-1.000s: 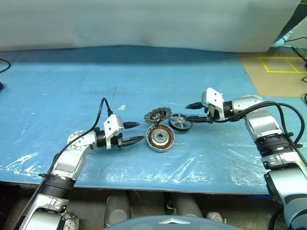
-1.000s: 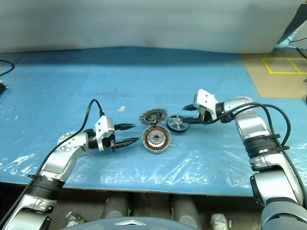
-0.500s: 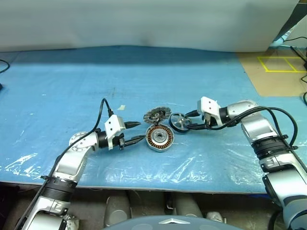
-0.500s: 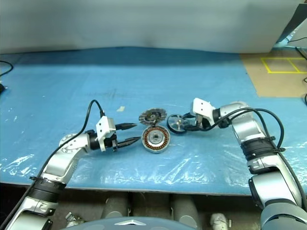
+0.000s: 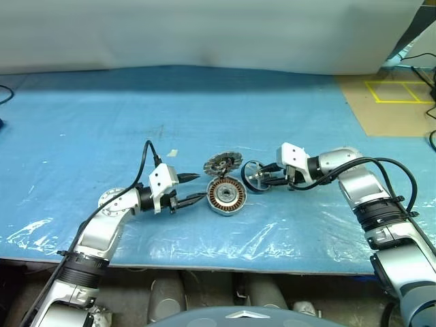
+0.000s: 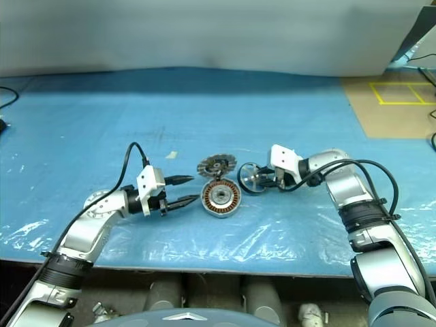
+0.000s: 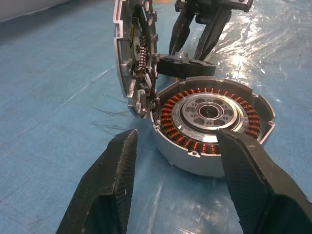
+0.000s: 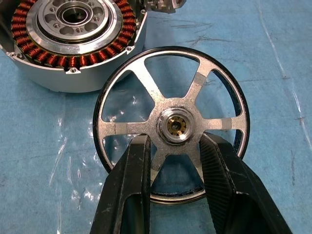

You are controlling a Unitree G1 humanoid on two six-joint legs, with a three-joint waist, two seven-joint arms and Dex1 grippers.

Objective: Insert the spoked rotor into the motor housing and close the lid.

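On the blue plastic-covered table (image 5: 102,122), right gripper (image 8: 171,146) pinching the dark-rimmed, silver-spoked rotor (image 8: 170,123) at its hub.
Rotor sits just beside the round silver motor housing (image 5: 227,195) with copper windings; grey finned lid (image 5: 223,163) leans on edge against the housing; left gripper (image 5: 190,188) hangs released, empty, near the housing.

You had a blue cloth (image 5: 225,102) spread over the table, with clear plastic sheeting (image 5: 225,235) wrinkled along its near edge. A small pale scrap (image 5: 173,153) lay on it. Yellow tape squares (image 5: 402,90) marked a bare part of the table top far right.
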